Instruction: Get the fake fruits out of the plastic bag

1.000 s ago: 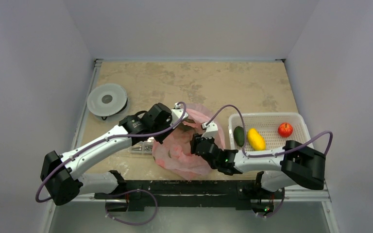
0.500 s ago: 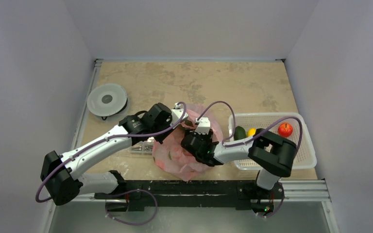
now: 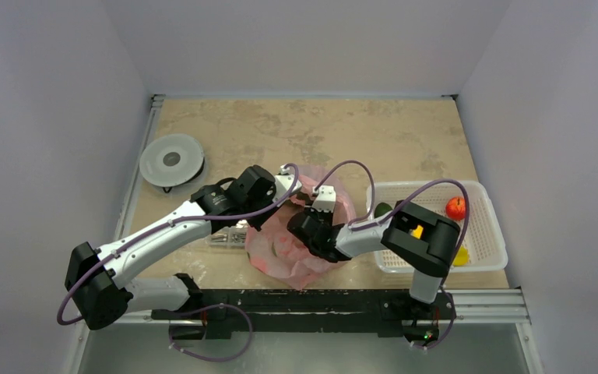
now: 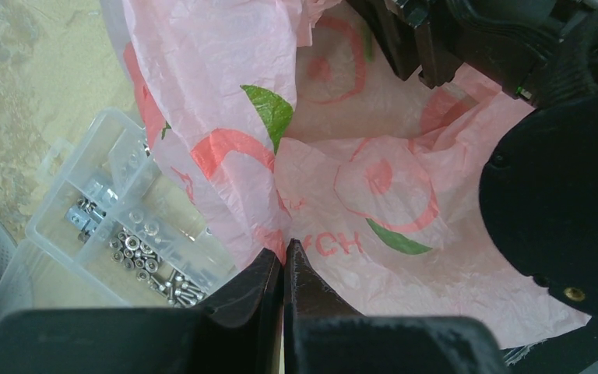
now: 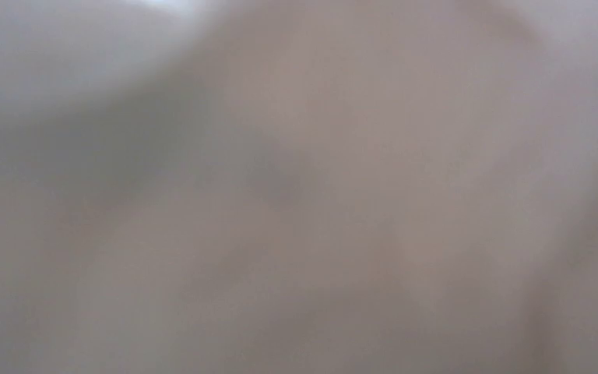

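Note:
The pink plastic bag (image 3: 288,255) lies crumpled at the table's near middle. My left gripper (image 3: 294,189) is shut on a fold of the plastic bag (image 4: 358,179), its jaws pinching the film at their tips (image 4: 284,248). My right gripper (image 3: 307,227) reaches into the bag's mouth from the right, and its fingers are hidden by the plastic. The right wrist view is only a pinkish-grey blur. In the white basket (image 3: 489,234) lie a red fruit (image 3: 456,207), a dark green fruit (image 3: 383,209) and a yellow piece (image 3: 461,255), partly covered by my right arm.
A clear box of small metal parts (image 3: 230,238) sits just left of the bag, close under my left gripper (image 4: 117,226). A grey round disc (image 3: 171,160) lies at the left edge. My right arm's elbow hangs over the basket.
My right arm has lowered its gripper further into the bag, with its elbow swinging left over the basket. The left gripper has kept its hold.

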Motion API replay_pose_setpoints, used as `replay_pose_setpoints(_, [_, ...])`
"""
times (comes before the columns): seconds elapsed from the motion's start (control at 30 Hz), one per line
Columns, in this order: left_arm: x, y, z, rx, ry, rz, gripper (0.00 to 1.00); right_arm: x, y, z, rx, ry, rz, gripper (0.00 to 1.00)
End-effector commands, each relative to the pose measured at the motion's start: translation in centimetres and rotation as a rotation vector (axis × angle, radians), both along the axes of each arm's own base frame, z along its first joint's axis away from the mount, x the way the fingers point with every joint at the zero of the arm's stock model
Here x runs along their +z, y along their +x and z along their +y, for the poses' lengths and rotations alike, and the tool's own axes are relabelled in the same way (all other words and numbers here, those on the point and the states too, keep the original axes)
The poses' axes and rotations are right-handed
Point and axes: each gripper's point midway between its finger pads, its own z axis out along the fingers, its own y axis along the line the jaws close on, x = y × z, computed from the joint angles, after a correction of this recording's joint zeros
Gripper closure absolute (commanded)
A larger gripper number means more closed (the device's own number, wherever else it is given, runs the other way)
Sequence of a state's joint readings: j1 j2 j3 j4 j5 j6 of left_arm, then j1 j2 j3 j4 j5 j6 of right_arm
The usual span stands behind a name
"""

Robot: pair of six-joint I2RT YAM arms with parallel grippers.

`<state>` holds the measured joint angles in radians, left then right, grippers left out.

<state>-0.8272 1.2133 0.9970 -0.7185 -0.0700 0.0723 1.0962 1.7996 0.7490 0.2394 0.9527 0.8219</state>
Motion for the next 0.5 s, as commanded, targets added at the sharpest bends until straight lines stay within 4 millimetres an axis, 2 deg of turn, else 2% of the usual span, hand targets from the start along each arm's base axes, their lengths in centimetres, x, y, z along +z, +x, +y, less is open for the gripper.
replay_pose_setpoints(0.0, [2.2, 0.8, -1.2, -0.022, -0.061, -0.064, 1.0, 0.2, -0.8, -0.9, 0.016, 0.006, 0.027, 0.7])
replay_pose_setpoints(0.13, [2.3, 0.6, -1.3, -0.027, -0.065, -0.053, 1.0, 1.9, -0.3, -0.8, 0.06, 0.022, -0.038, 0.81])
replay_pose_setpoints(0.17, [2.3, 0.7, -1.3, -0.024, -0.068, -0.061, 1.0, 2.1, -0.1, -0.8, 0.058, 0.03, -0.033, 0.93])
replay_pose_setpoints(0.2, [2.2, 0.8, -1.2, -0.021, -0.068, -0.066, 1.0, 2.6, 0.2, -0.7, 0.059, 0.045, -0.038, 1.0])
replay_pose_setpoints(0.33, [2.3, 0.7, -1.5, -0.029, -0.069, -0.051, 1.0, 5.1, 0.6, 0.0, 0.107, 0.07, -0.089, 1.0])
replay_pose_setpoints(0.47, [1.6, 0.8, -1.6, -0.026, -0.054, -0.038, 1.0, 8.6, 0.5, 0.2, 0.151, 0.129, -0.151, 1.0])
